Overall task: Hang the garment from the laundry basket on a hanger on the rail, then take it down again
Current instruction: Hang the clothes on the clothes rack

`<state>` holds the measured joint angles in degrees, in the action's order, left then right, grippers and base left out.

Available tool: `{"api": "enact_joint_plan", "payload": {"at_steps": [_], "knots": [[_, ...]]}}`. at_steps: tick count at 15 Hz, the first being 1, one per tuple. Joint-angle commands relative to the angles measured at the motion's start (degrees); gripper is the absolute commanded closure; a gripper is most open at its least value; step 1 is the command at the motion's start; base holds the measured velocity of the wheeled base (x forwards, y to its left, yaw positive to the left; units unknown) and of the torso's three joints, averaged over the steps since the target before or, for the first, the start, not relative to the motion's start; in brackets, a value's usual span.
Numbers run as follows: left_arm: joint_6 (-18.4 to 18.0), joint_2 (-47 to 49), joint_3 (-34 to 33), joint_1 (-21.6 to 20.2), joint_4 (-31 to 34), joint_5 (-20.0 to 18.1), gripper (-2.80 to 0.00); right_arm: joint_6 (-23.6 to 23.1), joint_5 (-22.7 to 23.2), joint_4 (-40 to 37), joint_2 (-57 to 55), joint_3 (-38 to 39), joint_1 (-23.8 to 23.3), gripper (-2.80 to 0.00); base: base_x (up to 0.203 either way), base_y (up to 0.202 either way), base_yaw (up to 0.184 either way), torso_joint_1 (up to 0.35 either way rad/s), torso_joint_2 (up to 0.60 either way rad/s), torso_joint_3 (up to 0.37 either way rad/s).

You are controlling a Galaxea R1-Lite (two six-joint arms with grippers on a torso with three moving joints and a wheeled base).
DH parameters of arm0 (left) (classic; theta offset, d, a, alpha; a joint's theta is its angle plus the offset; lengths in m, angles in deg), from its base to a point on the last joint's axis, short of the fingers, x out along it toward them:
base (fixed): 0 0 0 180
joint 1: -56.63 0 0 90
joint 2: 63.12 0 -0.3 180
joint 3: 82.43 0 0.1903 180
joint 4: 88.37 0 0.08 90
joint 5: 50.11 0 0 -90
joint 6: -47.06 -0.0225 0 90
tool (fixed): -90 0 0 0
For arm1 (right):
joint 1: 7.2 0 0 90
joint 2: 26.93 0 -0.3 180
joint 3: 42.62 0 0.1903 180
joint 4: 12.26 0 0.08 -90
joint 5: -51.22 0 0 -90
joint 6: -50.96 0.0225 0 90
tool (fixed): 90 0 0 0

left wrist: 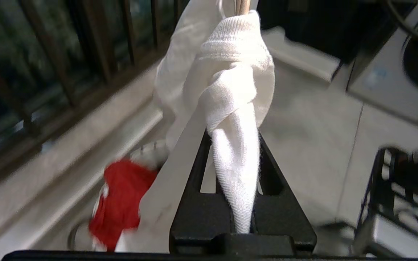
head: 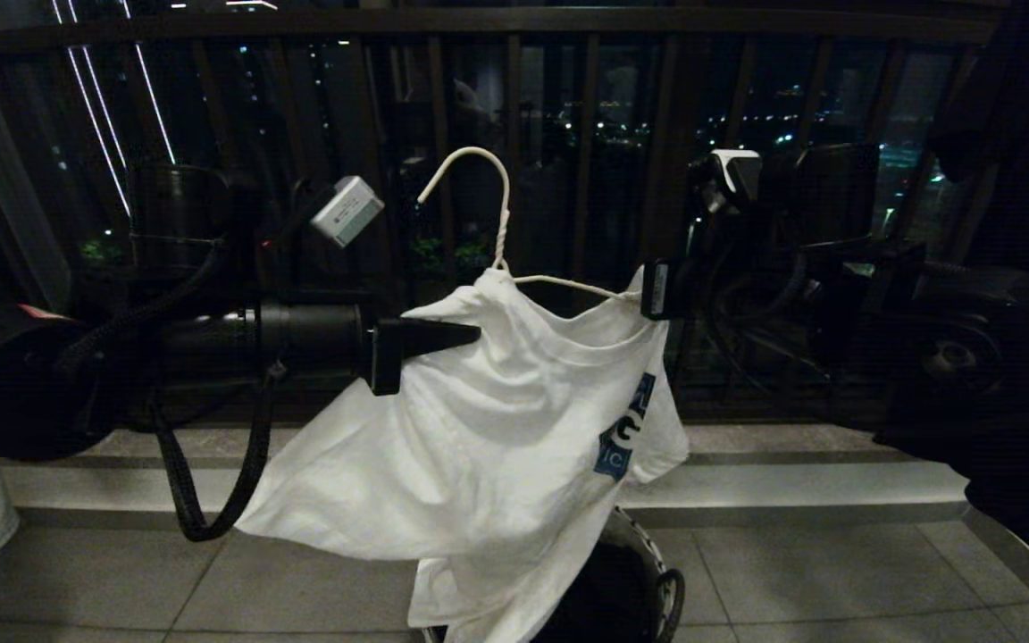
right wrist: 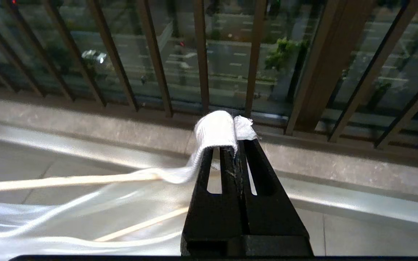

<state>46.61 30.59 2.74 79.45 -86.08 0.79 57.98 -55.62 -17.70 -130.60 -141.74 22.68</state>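
Two grippers are clamped on the garment [head: 488, 420] | left gripper [head: 470, 335] is closed on bunched collar fabric | right gripper [head: 648, 290] is closed on its shoulder | hanger [head: 501, 237] is threaded inside, held above laundry basket [head: 657, 572]

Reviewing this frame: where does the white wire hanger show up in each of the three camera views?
Head view: the hanger stands at centre, hook up, its arms inside the T-shirt.
Left wrist view: only a short bit of its neck pokes out above the bunched collar.
Right wrist view: one arm runs out from the cloth.
Shared landmark: the dark balcony railing behind.
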Motion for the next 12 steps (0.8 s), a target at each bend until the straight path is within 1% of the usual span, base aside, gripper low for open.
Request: {"api": "enact_joint_plan", "payload": {"at_steps": [1, 3, 4, 5, 6, 7, 8, 9, 11, 12], "knots": [[0.57, 0.68, -2.02, 0.90, -4.35, -0.08, 0.00, 0.04, -2.92, -0.81, -0.26, -4.32, 1.41, 0.00, 0.000, 0.000, 0.000, 0.000, 0.00, 0.000], [0.56, 0.86, -2.28, 1.40, -5.02, 0.20, 0.00, 0.09, -6.19, -2.70, -0.51, -7.50, 2.80, 0.00, 0.000, 0.000, 0.000, 0.000, 0.00, 0.000], [0.45, 0.86, -2.30, 2.01, -5.05, 1.25, 0.00, 0.10, -7.79, -3.42, -0.83, -9.33, 3.49, 0.00, 0.000, 0.000, 0.000, 0.000, 0.00, 0.000], [0.45, 1.01, -2.30, 2.88, -5.24, 3.72, 0.00, 0.10, -9.45, -4.26, -1.40, -11.68, 4.13, 0.00, 0.000, 0.000, 0.000, 0.000, 0.00, 0.000], [0.46, 1.43, -2.42, 3.80, -6.81, 7.32, 0.00, 0.10, -11.38, -5.70, -1.88, -13.86, 5.04, 0.00, 0.000, 0.000, 0.000, 0.000, 0.00, 0.000], [0.49, 2.10, -3.07, 4.76, -10.49, 10.92, 0.00, 0.14, -13.15, -7.55, -2.11, -15.30, 6.06, 0.00, 0.000, 0.000, 0.000, 0.000, 0.00, 0.000], [0.53, 2.95, -3.90, 5.51, -14.87, 13.57, 0.00, 0.25, -14.12, -8.91, -2.12, -16.11, 6.96, 0.00, 0.000, 0.000, 0.000, 0.000, 0.00, 0.000], [0.35, 3.96, -4.65, 6.09, -18.15, 15.35, 0.00, 0.20, -14.89, -9.76, -2.12, -16.76, 7.52, 0.00, 0.000, 0.000, 0.000, 0.000, 0.00, 0.000], [-0.43, 3.83, -4.94, 6.54, -19.50, 19.19, 0.00, 0.26, -16.56, -12.58, -2.32, -18.47, 8.05, 0.00, 0.000, 0.000, 0.000, 0.000, 0.00, 0.000], [-2.34, 3.63, -5.02, 6.92, -19.52, 21.06, 0.00, 0.53, -16.65, -13.97, -2.24, -18.82, 8.26, 0.00, 0.000, 0.000, 0.000, 0.000, 0.00, 0.000]]}}
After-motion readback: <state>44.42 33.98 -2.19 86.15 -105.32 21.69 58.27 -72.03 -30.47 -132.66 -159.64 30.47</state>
